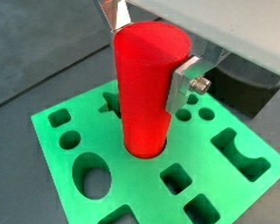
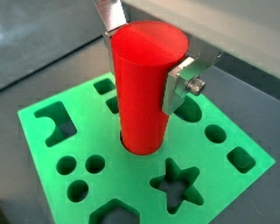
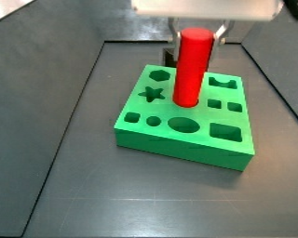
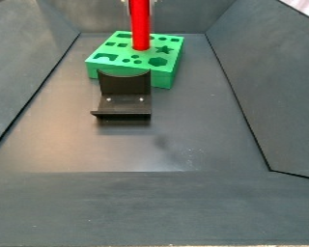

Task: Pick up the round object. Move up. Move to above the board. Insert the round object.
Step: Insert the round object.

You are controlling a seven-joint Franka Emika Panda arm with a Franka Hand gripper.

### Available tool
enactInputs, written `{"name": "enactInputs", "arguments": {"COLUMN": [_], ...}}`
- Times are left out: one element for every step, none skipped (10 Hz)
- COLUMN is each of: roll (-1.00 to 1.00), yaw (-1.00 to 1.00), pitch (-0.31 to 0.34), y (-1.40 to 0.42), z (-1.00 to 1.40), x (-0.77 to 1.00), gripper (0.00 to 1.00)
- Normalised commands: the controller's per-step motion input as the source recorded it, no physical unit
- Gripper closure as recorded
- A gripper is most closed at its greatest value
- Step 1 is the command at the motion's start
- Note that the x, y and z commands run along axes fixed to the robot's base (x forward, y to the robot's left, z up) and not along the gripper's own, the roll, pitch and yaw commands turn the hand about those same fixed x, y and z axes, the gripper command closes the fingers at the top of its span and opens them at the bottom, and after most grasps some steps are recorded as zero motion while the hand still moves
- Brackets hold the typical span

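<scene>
Tool [image 2: 149, 52] pinching the peg [image 2: 147, 87] near its top, high over the board [image 2: 60, 122]. Peg standing upright, bottom end already in a round hole mid-board. Looks like just straight down left.

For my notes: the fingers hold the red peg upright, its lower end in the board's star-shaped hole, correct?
Not quite: the red peg, held upright by the gripper, enters a round hole at the middle of the board; a wrist view shows the star hole empty.
</scene>
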Motion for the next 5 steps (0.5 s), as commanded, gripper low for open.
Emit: {"name": "enactInputs", "arguments": {"roll": [0.0, -0.02, -0.11, 0.0, 0.0], "yaw": [0.0, 0.0, 0.0, 0.0, 0.0], "pitch": [0.123, 0.057, -0.01, -0.046, 0.0], "y": [-0.07, -0.05, 0.0, 0.0, 0.0], "z": [-0.51, -0.37, -0.14, 0.0, 0.0], "x": [0.19, 0.13, 0.0, -0.01, 0.0], "gripper": [1.0, 1.0, 1.0, 1.0, 1.0]}}
